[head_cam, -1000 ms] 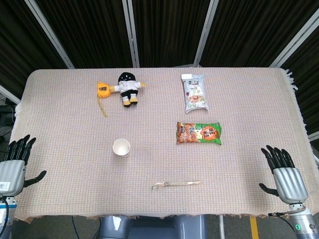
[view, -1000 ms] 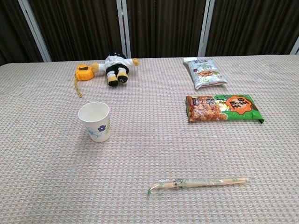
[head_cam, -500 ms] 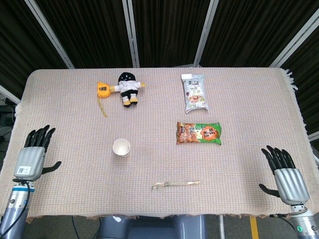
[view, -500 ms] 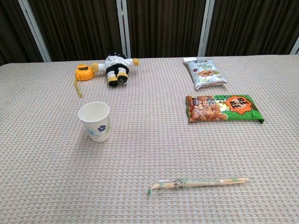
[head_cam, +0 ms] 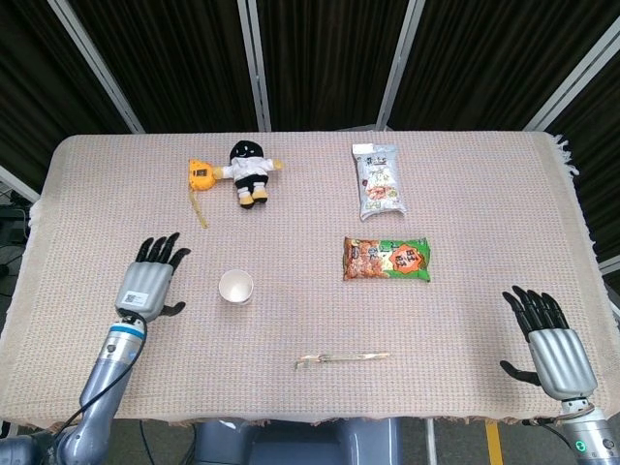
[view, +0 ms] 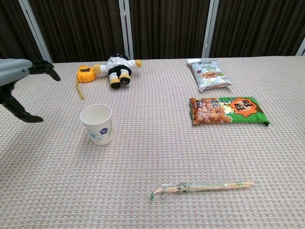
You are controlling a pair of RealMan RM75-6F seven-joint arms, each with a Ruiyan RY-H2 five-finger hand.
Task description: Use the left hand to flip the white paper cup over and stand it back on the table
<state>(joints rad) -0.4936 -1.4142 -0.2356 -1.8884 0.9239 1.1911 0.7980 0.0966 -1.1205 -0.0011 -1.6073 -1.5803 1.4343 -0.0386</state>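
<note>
Left hand (head_cam: pixel 149 281) wide, holding nothing, just left of the cup (head_cam: pixel 235 287), cup upright, mouth up, on the worktop (head_cam: pixel 465 194), right hand (head_cam: pixel 552 345) spread wide at the near right corner

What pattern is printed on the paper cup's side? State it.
A small blue flower with green leaves on the white paper cup; the chest view shows it best.
</note>
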